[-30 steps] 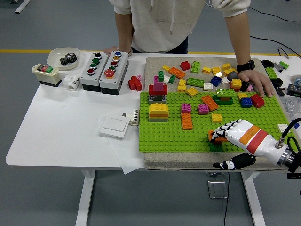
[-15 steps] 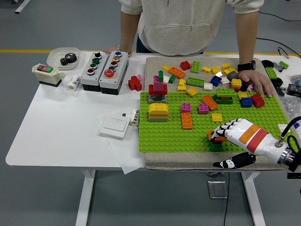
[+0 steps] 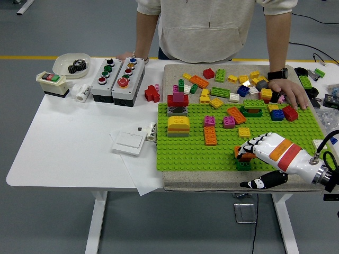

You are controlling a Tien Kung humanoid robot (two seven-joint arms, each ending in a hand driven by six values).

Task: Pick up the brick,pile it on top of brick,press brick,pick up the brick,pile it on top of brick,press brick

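**Right hand pressing an orange brick at the baseplate's near edge**

While the right hand (image 3: pixel 260 148) lay over the orange brick (image 3: pixel 241 154), you could see its fingers (image 3: pixel 251 144) curled down on top of it, pressing rather than gripping, with the thumb hanging clear below the plate edge. That orange brick sat on a dark green brick (image 3: pixel 243 165) at about 5 o'clock on the green baseplate (image 3: pixel 190 151), so the hand was most likely seating the stack onto the studs. The left hand was out of view. At 1 o'clock a person's hand (image 3: pixel 290 91) rested among loose bricks, probably steadying the plate. The baseplate lay on a grey mat (image 3: pixel 172 74) on the white tabletop (image 3: pixel 69 137), above a grey floor with a yellow line.
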